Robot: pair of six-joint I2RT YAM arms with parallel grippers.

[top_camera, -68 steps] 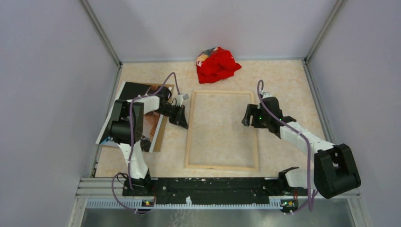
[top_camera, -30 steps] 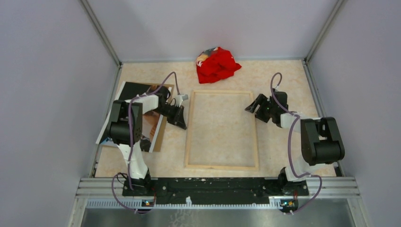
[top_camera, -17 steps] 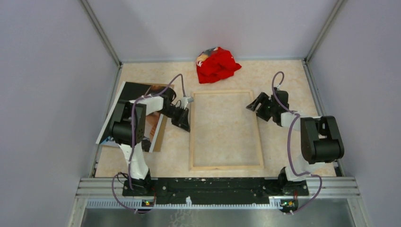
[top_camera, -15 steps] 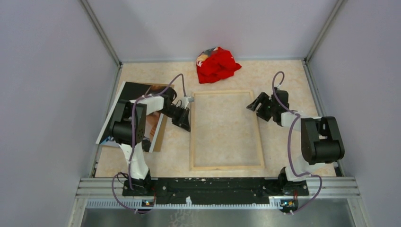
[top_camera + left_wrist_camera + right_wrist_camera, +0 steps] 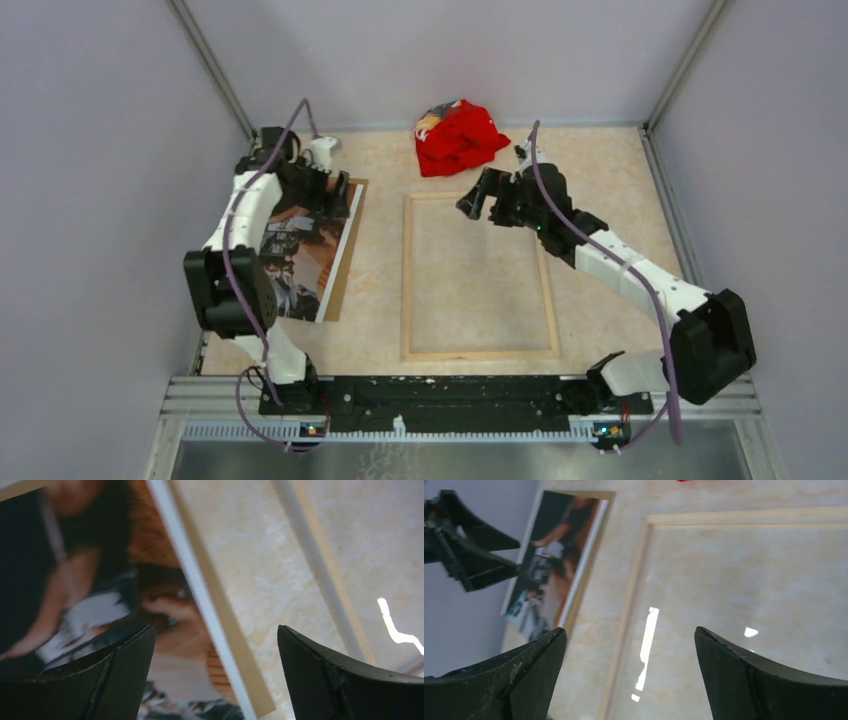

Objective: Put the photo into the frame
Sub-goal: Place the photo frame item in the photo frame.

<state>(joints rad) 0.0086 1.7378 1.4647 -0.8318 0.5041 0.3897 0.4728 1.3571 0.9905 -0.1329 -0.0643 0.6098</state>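
The photo (image 5: 300, 250), dark with orange-brown and white patches, lies face up at the left on a brown backing board (image 5: 346, 240). The frame (image 5: 408, 280), pale wood with a clear pane, lies flat in the middle of the table. My left gripper (image 5: 330, 190) hovers open over the photo's far right corner. In the left wrist view, the photo (image 5: 75, 580), its white border and the board's edge (image 5: 220, 610) lie between the fingers, untouched. My right gripper (image 5: 478, 208) hangs open over the frame's far edge, looking down on the pane (image 5: 744, 595) and the photo (image 5: 554, 555).
A crumpled red cloth (image 5: 458, 135) lies at the back, just beyond the frame. Grey walls enclose the table on the left, back and right. A strip of bare table separates the backing board from the frame (image 5: 320, 565).
The left arm left the frame's left edge, swung back to the photo's far end and opened. The right arm moved from the frame's right side to its far edge. The frame shifted slightly right.
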